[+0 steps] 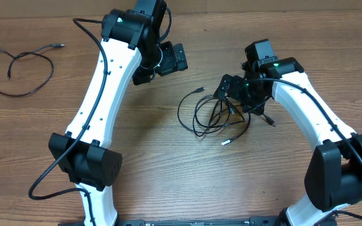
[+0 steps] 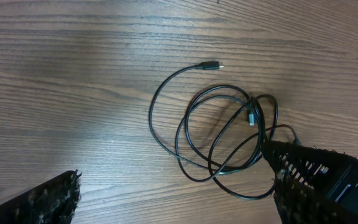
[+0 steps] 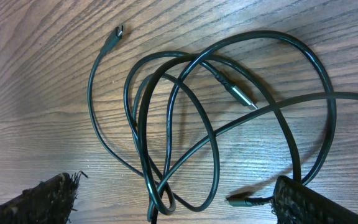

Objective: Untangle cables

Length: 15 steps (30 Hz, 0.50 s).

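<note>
A bunch of thin black cables [image 1: 213,116] lies tangled on the wooden table, right of centre, with a silvery tip [image 1: 226,142] at its front. My right gripper [image 1: 235,94] is open just above the bunch's right side. In the right wrist view its jaws [image 3: 179,205] straddle the crossing loops [image 3: 179,149], and a plug end [image 3: 241,200] lies beside the right finger. My left gripper [image 1: 168,59] is open and empty, behind and to the left of the bunch. In the left wrist view its fingers [image 2: 179,199] frame bare wood, with the bunch [image 2: 229,127] ahead.
One more thin black cable [image 1: 50,47] lies apart in a loose loop at the table's far left. The arms' white links and black bases stand at the front left [image 1: 83,160] and front right [image 1: 341,169].
</note>
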Tool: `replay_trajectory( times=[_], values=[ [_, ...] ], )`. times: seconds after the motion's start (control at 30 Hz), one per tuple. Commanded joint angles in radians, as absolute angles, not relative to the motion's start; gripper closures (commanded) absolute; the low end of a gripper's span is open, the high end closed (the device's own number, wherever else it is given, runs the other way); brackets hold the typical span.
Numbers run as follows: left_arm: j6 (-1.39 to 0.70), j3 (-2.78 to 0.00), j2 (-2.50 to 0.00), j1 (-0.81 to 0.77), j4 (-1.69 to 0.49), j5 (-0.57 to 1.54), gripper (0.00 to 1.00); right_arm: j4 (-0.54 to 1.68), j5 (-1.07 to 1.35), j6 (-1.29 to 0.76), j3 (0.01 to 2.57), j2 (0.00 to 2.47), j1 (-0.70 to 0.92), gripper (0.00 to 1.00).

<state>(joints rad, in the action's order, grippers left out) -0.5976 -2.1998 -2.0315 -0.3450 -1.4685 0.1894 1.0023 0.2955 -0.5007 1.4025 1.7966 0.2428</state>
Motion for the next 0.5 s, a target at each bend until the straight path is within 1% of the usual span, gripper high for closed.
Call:
replay_trajectory(
  times=[0.0, 0.33, 0.47],
  values=[
    [-0.609, -2.194, -2.04, -0.339, -1.465, 0.172, 0.01, 0.996, 0.284, -0.496, 1.42, 1.796, 0.241, 0.0],
    [-0.606, -2.194, -2.04, -0.333, -1.469, 0.138, 0.0, 0.992, 0.285, -0.496, 1.42, 1.796, 0.241, 0.0],
    [-0.606, -2.194, -2.04, -0.326, -1.473, 0.119, 0.0, 0.927, 0.294, -0.496, 1.42, 1.796, 0.241, 0.0]
  ],
)
